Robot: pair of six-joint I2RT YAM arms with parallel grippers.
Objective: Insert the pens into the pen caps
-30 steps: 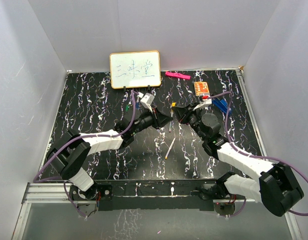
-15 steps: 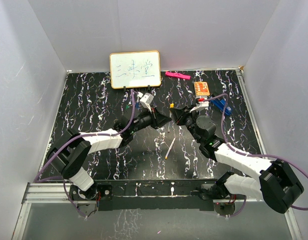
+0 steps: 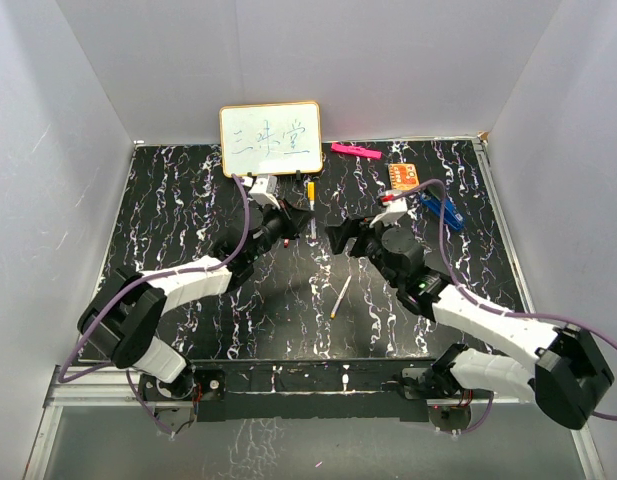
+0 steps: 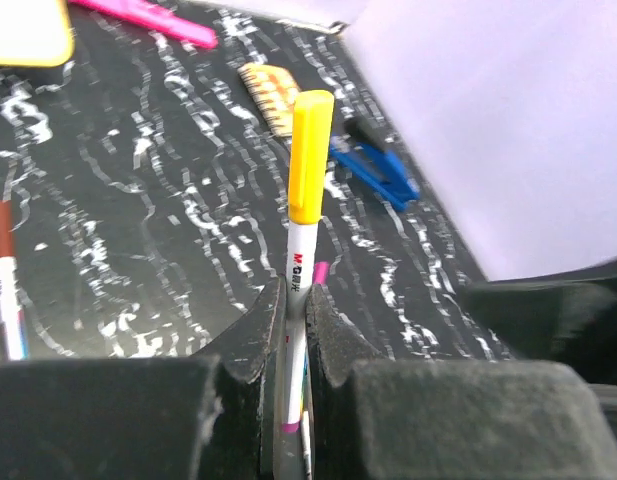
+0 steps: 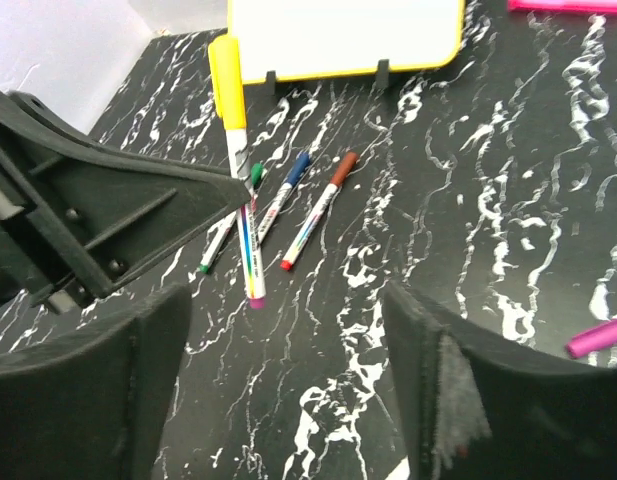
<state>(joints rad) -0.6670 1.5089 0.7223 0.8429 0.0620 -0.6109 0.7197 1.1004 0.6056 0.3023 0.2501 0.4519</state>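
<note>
Clamping the yellow-capped pen (image 4: 300,250) lengthwise in my left gripper (image 4: 293,318); right gripper (image 5: 288,300) gapes, apparently empty, nearer the loose pen (image 3: 340,297).

The left gripper (image 4: 294,305) pinches a yellow-capped pen (image 4: 307,190) upright; a red-capped pen (image 4: 4,275) lies at left.

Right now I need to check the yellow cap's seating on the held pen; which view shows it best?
Left wrist: the yellow cap stands large at centre, its joint with the pen sharp. Right wrist shows it smaller, at an angle; top external shows only a speck.
</note>
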